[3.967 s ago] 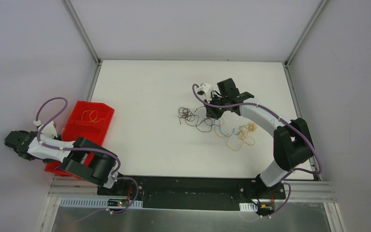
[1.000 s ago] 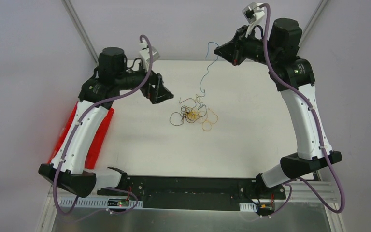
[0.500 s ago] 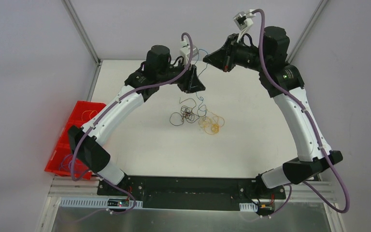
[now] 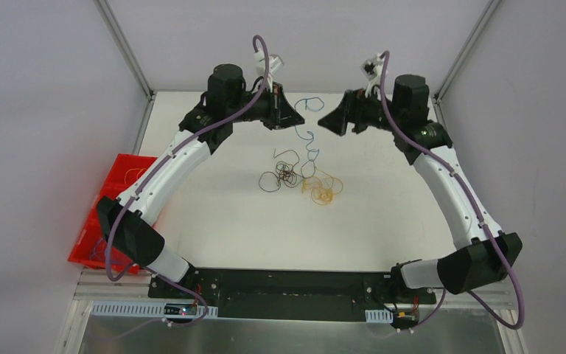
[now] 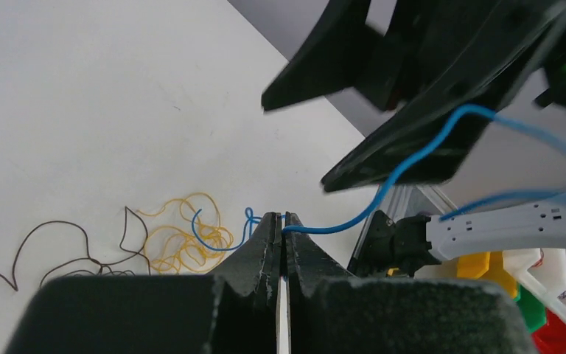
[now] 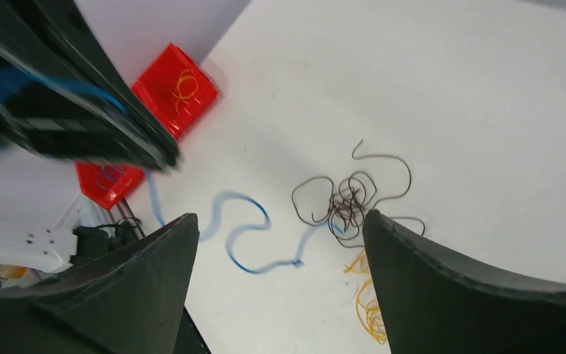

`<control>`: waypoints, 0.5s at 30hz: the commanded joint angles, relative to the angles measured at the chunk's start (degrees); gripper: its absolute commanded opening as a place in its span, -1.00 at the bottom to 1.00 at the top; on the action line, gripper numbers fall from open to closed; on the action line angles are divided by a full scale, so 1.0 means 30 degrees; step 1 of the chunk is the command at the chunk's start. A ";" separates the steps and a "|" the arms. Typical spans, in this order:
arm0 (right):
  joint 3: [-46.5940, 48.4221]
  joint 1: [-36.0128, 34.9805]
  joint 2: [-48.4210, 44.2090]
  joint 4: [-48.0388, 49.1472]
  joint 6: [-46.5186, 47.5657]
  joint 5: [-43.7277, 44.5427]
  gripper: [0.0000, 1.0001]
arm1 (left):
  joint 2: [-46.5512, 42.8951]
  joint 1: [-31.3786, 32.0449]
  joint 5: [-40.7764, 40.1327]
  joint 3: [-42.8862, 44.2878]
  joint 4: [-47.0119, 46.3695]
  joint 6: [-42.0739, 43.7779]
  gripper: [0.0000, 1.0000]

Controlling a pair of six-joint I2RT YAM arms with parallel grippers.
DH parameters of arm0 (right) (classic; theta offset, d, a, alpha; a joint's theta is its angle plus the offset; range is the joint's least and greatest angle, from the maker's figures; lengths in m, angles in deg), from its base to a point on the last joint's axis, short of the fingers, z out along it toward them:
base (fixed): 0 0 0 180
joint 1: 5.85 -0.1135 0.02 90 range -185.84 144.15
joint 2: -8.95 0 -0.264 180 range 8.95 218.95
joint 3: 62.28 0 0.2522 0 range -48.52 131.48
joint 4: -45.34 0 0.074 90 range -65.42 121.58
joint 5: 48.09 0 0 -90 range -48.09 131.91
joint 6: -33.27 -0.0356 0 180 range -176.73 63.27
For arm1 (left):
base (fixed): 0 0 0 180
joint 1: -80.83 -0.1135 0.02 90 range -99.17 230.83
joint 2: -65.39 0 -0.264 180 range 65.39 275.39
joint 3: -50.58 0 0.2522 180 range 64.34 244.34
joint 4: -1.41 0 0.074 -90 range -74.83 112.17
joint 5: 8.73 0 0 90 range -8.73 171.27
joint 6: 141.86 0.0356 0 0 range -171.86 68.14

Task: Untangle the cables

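White tabletop [image 4: 221,214] below, grey walls on three sides. Up at the left gripper [image 5: 281,220]: clamped shut on the blue cable [image 5: 413,158], nipping the strand right at the fingertips and letting it trail off to the right and upward. Reads as a lift-and-draw hold, kept high above the surface to let the blue curls hang free and slip out of the heap rather than drag the heap along.

Facing it, near and at much the same height, the right gripper [image 6: 280,220]: spread wide, gripping nothing, looking slantwise down on the blue curls between its two fingers. Judged as standing ready for a second hold further down the strand.

Further out and lower, the far end of the blue cable reaches the heap and overlaps the orange-yellow cable [image 4: 323,189]; cannot tell whether merely lying across it or hooked through a loop. Just left of that coil and touching it, the black cable [image 4: 284,174]: wide loose loops around a tight small knot.

Well apart at the left edge, a red bin [image 6: 205,87] with a loose orange-yellow strand [image 6: 184,82] lying inside, presumably the drop-off for freed cables.

Calls for a slow pull next, given such thin, springy wire and the chance of a snag.
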State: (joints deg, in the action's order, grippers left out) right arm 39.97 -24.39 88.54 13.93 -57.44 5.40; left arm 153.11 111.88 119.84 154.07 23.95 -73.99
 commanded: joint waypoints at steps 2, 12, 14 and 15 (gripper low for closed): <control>-0.5441 -0.0365 -0.3394 0.2990 0.2955 -0.0719 0.76 | -0.1074 -0.1117 0.1737 0.1812 -0.0544 -0.1431 -1.00; -0.6595 -0.0479 -0.4785 0.0184 0.4440 0.0341 0.82 | -0.1804 -0.6447 0.0752 0.4376 1.5984 0.7929 -1.00; -0.6791 -0.0496 -0.4946 -0.0089 0.4484 0.0238 0.82 | -0.1776 -0.7526 -0.2273 0.4807 1.9970 1.1461 -1.00; -0.6795 -0.0512 -0.4984 -0.0254 0.4507 0.0147 0.82 | -0.1931 -0.7964 -0.3659 0.4740 2.1389 1.2326 -1.00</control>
State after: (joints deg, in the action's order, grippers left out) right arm 19.32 -26.07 74.94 14.67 -46.14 6.49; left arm 148.61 91.86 121.69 165.04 57.71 -57.86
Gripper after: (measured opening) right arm 0.908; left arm 0.011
